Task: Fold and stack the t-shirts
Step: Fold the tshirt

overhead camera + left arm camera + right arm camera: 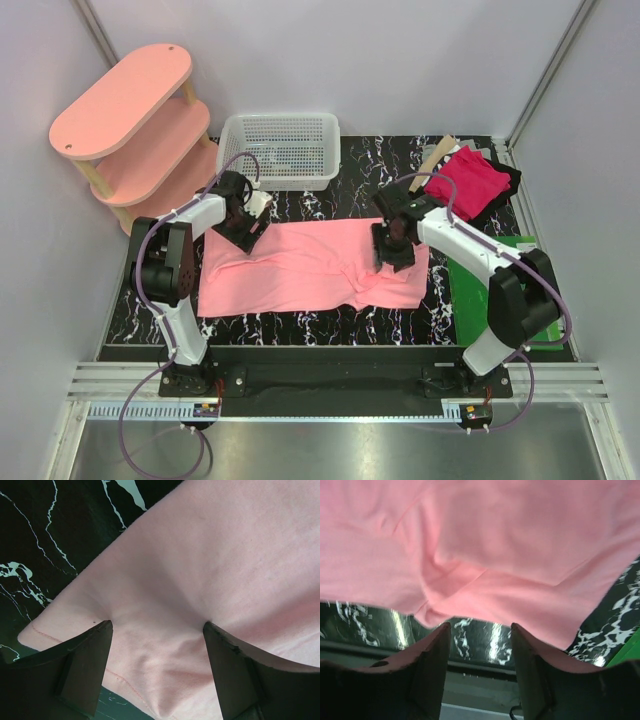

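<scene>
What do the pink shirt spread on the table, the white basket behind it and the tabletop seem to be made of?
Salmon-pink t-shirt: soft matte knit cloth, by its wrinkles and stitched hem. White mesh basket: probably rigid moulded plastic, with an even grid of holes. Black white-veined tabletop: glossy, marble-patterned, likely a printed surface rather than stone, though I cannot tell.

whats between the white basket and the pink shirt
Bare black marbled tabletop, in the top view; the left gripper sits at the strip's left end, over the pink shirt.
</scene>
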Robot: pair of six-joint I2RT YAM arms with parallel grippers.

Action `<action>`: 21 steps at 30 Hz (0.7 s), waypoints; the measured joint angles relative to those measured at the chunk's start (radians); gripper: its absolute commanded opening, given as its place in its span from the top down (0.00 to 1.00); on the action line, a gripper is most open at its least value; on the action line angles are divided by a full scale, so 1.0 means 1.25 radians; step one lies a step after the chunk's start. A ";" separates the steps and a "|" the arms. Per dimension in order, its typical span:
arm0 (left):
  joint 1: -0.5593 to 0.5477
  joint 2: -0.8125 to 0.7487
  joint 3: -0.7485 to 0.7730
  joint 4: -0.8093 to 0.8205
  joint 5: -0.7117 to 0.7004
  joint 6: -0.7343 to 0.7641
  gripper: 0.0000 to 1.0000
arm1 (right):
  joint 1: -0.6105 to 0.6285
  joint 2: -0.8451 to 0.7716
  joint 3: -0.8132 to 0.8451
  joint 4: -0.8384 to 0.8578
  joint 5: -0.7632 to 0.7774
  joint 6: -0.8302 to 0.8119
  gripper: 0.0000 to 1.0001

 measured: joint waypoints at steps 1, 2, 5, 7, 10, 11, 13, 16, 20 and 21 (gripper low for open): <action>0.000 0.000 0.000 0.000 0.000 0.000 0.21 | -0.022 0.000 0.003 0.006 0.013 0.002 0.67; 0.000 0.000 0.000 0.000 0.000 0.000 0.22 | -0.045 0.000 0.004 0.013 0.030 0.004 0.72; 0.000 0.000 0.000 0.000 0.000 0.000 0.22 | -0.130 0.004 0.004 0.043 0.068 0.019 0.76; 0.000 0.000 0.000 0.000 0.000 0.000 0.22 | -0.180 0.026 0.009 0.068 0.081 0.022 0.79; 0.000 -0.002 0.000 -0.001 -0.001 0.000 0.22 | -0.222 0.103 0.038 0.099 0.085 0.023 0.80; 0.000 -0.003 0.000 -0.002 -0.002 0.000 0.22 | -0.231 0.142 0.050 0.113 0.080 0.024 0.80; 0.000 -0.007 -0.001 -0.004 -0.002 0.001 0.22 | -0.239 0.197 0.061 0.133 0.070 0.026 0.80; 0.000 -0.019 -0.002 -0.008 -0.002 0.002 0.21 | -0.248 0.258 0.076 0.137 0.045 0.028 0.81; 0.000 -0.035 -0.009 -0.007 -0.002 0.006 0.21 | -0.266 0.282 0.121 0.142 0.033 0.031 0.82; -0.001 -0.039 -0.016 -0.007 -0.001 0.006 0.22 | -0.273 0.289 0.132 0.148 0.031 0.031 0.81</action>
